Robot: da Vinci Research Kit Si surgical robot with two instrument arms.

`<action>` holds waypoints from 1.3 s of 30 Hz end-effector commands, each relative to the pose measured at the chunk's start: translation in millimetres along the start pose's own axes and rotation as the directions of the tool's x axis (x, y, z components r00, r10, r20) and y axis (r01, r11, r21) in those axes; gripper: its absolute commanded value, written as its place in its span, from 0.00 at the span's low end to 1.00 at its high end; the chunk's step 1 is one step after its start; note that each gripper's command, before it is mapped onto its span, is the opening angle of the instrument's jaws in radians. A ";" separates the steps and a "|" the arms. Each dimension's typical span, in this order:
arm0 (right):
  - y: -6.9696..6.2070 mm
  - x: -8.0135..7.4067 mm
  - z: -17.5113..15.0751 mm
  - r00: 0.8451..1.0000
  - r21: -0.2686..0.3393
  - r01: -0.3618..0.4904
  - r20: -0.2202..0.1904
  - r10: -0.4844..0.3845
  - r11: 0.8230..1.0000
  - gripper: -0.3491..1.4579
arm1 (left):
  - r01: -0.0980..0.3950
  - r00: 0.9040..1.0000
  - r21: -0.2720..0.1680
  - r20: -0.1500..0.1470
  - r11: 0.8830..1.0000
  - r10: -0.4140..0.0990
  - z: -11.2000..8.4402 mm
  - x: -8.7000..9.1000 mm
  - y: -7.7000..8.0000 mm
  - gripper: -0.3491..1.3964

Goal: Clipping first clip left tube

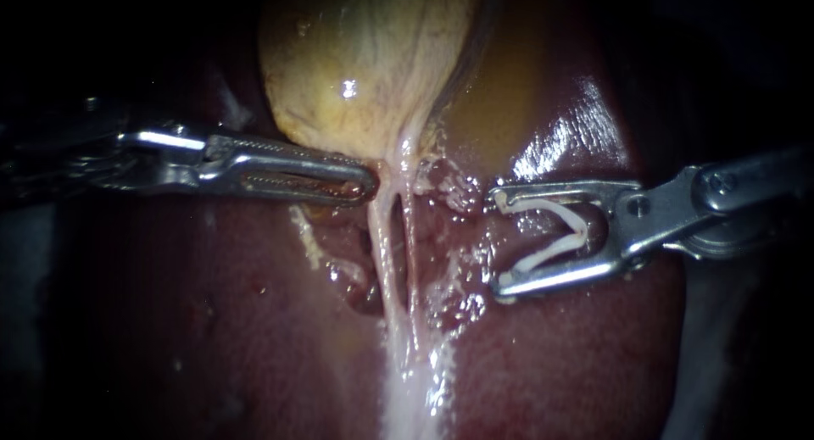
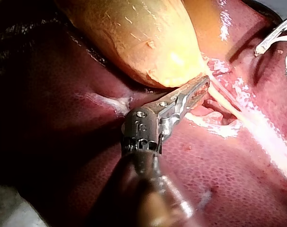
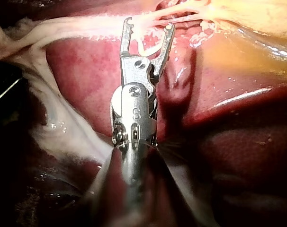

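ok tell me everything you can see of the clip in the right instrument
The clip is a thin white V, plastic-looking, open. It sits between the jaws of the right instrument, one leg along each jaw, point toward the hinge, mouth toward the tubes. In the endoscope view it stops short of them and encloses nothing.

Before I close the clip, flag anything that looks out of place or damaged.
Nothing stands out. The white clip sits open in the right instrument's pincer, short of the tubes; the left instrument's tip lies beside the gallbladder's neck. No tear or spill shows on the liver.
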 end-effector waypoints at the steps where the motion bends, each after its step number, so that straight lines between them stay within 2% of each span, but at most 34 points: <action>1: 0.0 0.0 0.0 1.000 0.000 0.000 0.000 0.000 1.000 0.47 | 0.000 1.000 0.000 0.000 1.000 0.000 -0.1 0.0 0.0 0.00; 9: 0.0 0.0 0.1 1.000 0.000 0.000 0.000 0.000 1.000 0.47 | 0.003 1.000 0.003 -0.002 1.000 -0.003 -2.0 0.3 0.6 0.00; 16: 0.0 0.0 0.1 1.000 0.000 0.000 0.000 0.000 1.000 0.47 | 0.016 1.000 0.011 -0.013 1.000 -0.016 -5.1 2.0 2.4 0.00; 22: 0.0 0.0 0.2 1.000 -0.001 0.000 0.000 0.000 1.000 0.47 | 0.025 0.999 0.009 -0.026 1.000 -0.025 -6.9 3.0 3.7 0.00; 31: -0.1 -0.2 0.8 1.000 -0.004 0.002 -0.003 -0.002 1.000 0.47 | 0.018 0.999 0.015 -0.029 1.000 -0.018 -7.2 3.1 5.4 0.00; 39: -0.4 -1.1 3.8 1.000 -0.003 0.010 -0.003 -0.010 1.000 0.47 | 0.019 0.999 0.017 -0.030 1.000 -0.018 -7.2 3.1 5.6 0.00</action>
